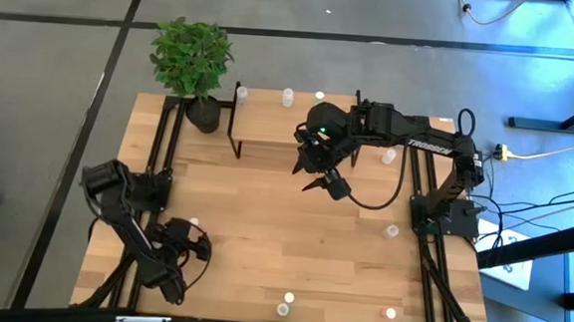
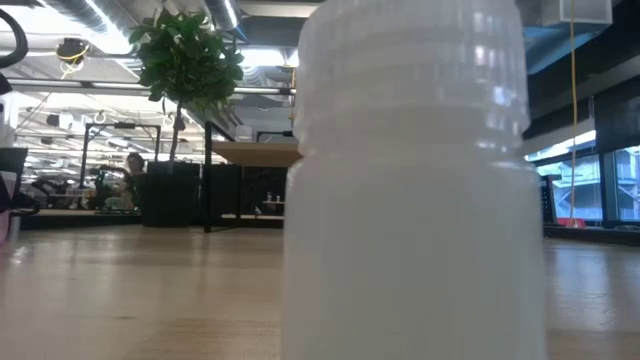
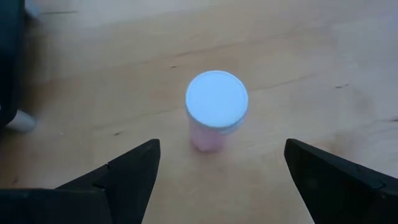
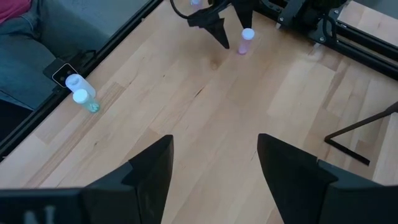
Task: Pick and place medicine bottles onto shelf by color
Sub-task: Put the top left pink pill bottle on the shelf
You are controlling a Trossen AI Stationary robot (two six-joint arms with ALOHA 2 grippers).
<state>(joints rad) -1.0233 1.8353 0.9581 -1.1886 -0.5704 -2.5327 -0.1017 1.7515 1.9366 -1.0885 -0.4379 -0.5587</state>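
- The left gripper (image 3: 217, 171) hangs low over the table's (image 1: 263, 220) near-left part, fingers spread wide — a pink bottle (image 3: 214, 112) with a white cap stands between them, untouched.
- The right gripper (image 1: 323, 178) hovers beside the shelf (image 1: 269, 130), fingers apart, holding nothing.
- Other bottles stand scattered across the table.

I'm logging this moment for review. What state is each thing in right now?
left gripper: open, empty, hovering by the pink bottle.
pink bottle: upright on the table, white cap on, not held.
right gripper: open, empty, above bare table near the shelf.
shelf: standing at the table's far edge; bottles along its far side.
green bottle: at the table's edge, capped, untouched.
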